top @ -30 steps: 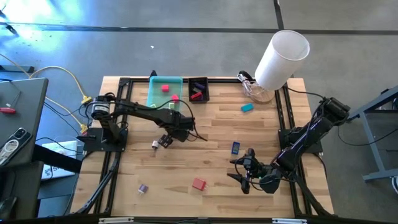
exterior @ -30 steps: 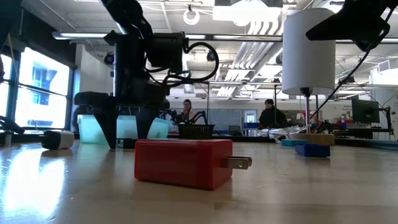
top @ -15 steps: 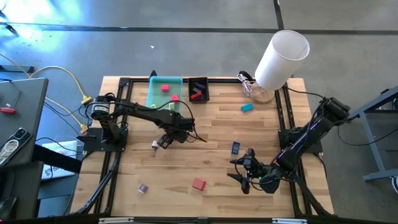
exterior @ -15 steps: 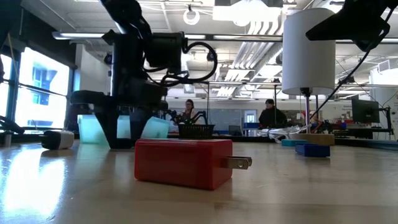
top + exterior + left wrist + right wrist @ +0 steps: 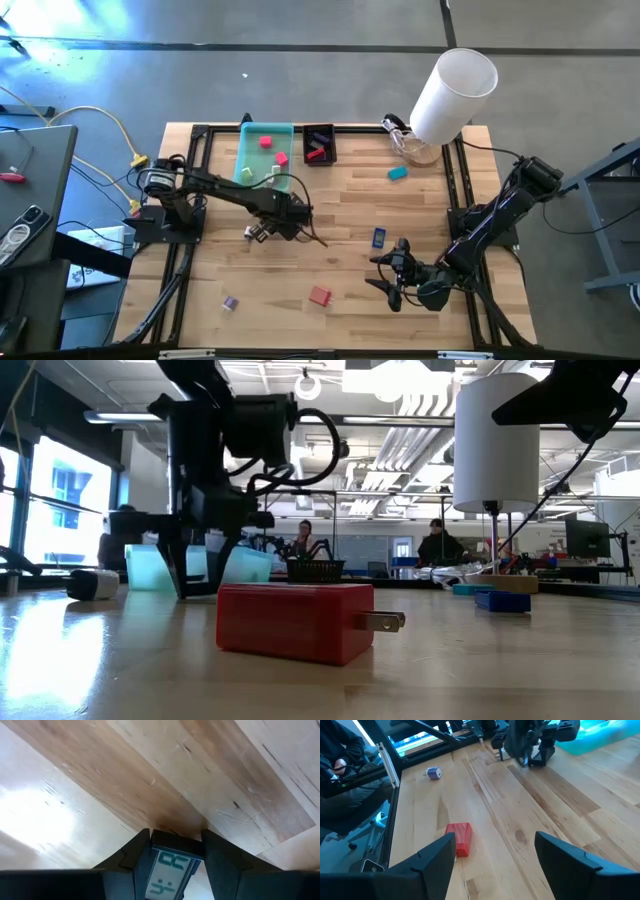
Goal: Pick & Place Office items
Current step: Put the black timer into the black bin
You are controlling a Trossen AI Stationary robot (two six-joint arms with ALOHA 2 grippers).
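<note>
Left wrist view: I see a small black item [image 5: 170, 870] with a digit display between the left gripper [image 5: 170, 862] fingers, closing narrow on it, low on the bench [image 5: 350, 200] mid-left. Open wood lies all round. The right gripper [image 5: 390, 275] waits wide, beside the red block [image 5: 319, 295].

My left pincer [image 5: 259, 233] has dropped onto the small black-and-white item [image 5: 169, 876] and its fingers have narrowed around it.
</note>
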